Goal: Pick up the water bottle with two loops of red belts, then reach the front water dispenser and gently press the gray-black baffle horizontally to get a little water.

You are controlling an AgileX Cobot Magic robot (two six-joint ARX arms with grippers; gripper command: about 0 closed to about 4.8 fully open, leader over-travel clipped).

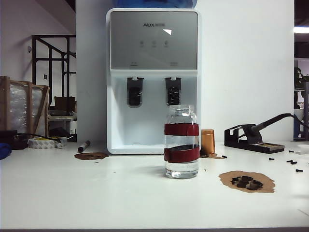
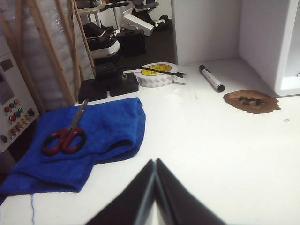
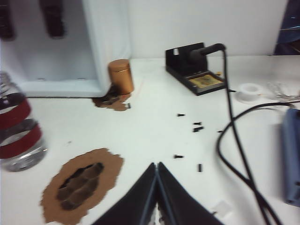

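Closed black jaws of the left gripper fill the near edge of the left wrist view, pressed together and holding nothing, above bare white table. Beside them lies a crumpled blue towel with red-handled scissors on top. Farther off sit a roll of tape, a black marker and a brown stain.

Seen from its own wrist camera, the right gripper is nearly shut, most likely on something small. Near it are a brown patch with dark pieces, scattered black screws, a black cable, a copper-coloured cylinder and a soldering iron stand.

From the exterior camera, neither gripper shows. The water bottle, clear with two red bands, stands upright on the table, untouched, just in front of the water dispenser and below its right dark tap.
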